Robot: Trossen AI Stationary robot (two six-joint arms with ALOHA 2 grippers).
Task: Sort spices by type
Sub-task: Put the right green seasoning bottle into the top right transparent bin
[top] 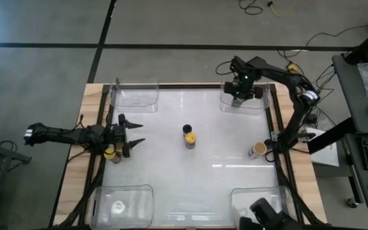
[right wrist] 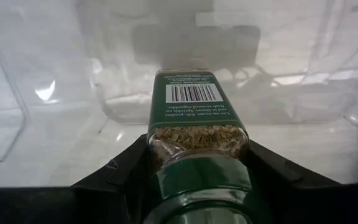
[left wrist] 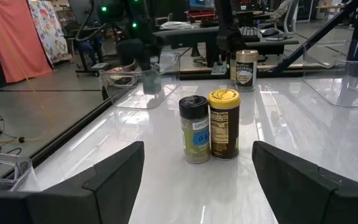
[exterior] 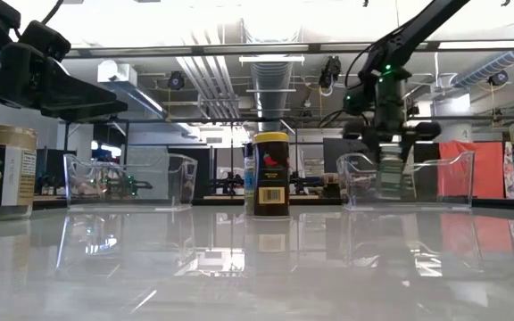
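My right gripper (top: pixel 238 91) hangs over the far-right tub (top: pixel 264 102), shut on a green-lidded spice jar (right wrist: pixel 194 112). In the low view this jar (exterior: pixel 391 181) sits low between the tub's walls. A black-lidded jar (left wrist: pixel 194 130) and a yellow-lidded jar (left wrist: pixel 224 124) stand side by side on their bases at the table's middle. My left gripper (top: pixel 135 133) is open near the left edge, level with the table and facing that pair. A tan-lidded jar (top: pixel 110 153) stands close beside it. Another tan-lidded jar (top: pixel 259 149) stands by the right edge. My right gripper pinches the green-lidded jar between its two fingers (right wrist: pixel 126 171), just below the lid (right wrist: pixel 204 177), on the glass shoulder (right wrist: pixel 197 140). The fingers come from above, pointing down. The jar stays upright with its lid up and its base down inside the tub; whether the base touches the tub floor does not show.
Clear tubs sit at all four corners: far-left (top: pixel 136 96), near-left (top: pixel 130 191) with a pale thing inside, and near-right (top: pixel 238 198) with a dark thing at its edge. Open white tabletop lies around the middle pair of jars.
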